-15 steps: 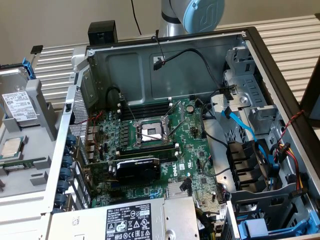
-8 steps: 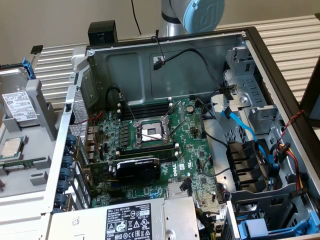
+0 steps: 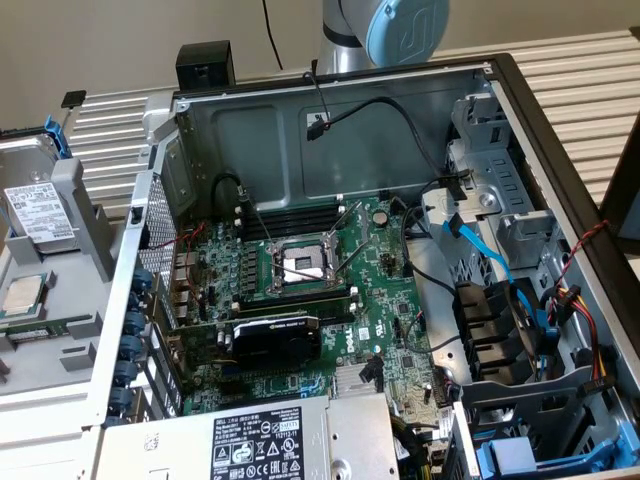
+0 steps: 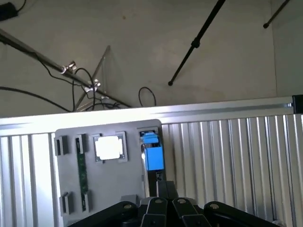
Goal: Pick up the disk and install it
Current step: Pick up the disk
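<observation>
The disk (image 3: 38, 212) is a silver-grey drive with a white label. It stands tilted in a grey parts tray (image 3: 85, 215) at the exterior view's left, outside the computer case, with its blue frame (image 3: 57, 135) showing at its far end. In the wrist view the disk's blue frame (image 4: 152, 155) shows edge-on in a slot of the same tray (image 4: 113, 182). My gripper (image 4: 163, 190) is shut with nothing in it, its black fingers together just short of the blue frame and apart from it.
The open computer case (image 3: 330, 130) holds the motherboard (image 3: 300, 270), loose cables and a metal drive cage (image 3: 495, 200) on the exterior view's right. A power-supply box (image 3: 270, 440) lies at the front. A square processor chip (image 4: 110, 147) and a memory stick (image 4: 83, 175) sit in the tray. A slatted metal tabletop (image 4: 227, 161) surrounds it.
</observation>
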Motion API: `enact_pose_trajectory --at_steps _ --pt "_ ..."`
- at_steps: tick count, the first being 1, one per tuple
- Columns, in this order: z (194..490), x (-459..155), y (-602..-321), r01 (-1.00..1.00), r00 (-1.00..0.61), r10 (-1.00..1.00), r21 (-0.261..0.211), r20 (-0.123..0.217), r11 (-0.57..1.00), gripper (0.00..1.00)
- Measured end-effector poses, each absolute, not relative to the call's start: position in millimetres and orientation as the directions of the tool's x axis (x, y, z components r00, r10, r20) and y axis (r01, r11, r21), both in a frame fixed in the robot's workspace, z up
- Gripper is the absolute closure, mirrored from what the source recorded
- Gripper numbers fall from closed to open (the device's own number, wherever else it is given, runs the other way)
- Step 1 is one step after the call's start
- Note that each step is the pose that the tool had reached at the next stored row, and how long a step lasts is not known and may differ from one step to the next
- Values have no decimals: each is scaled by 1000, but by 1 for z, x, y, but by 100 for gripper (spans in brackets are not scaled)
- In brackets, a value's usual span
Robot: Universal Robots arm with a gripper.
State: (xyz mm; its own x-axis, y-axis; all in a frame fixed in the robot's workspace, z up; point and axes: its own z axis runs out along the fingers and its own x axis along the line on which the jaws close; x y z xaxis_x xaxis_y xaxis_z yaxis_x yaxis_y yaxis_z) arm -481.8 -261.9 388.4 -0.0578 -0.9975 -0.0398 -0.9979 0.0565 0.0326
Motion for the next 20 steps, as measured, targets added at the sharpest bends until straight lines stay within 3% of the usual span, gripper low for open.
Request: enact_pose_trajectory --at_steps 9,14,20 --pt "388 -482 -262 -1000 4 -999 26 -33 -5 89" --pt "388 -482 -262 -1000 9 -1000 -30 -17 -9 89" --pt "388 -482 -262 -998 63 -998 -25 -17 -62 89"
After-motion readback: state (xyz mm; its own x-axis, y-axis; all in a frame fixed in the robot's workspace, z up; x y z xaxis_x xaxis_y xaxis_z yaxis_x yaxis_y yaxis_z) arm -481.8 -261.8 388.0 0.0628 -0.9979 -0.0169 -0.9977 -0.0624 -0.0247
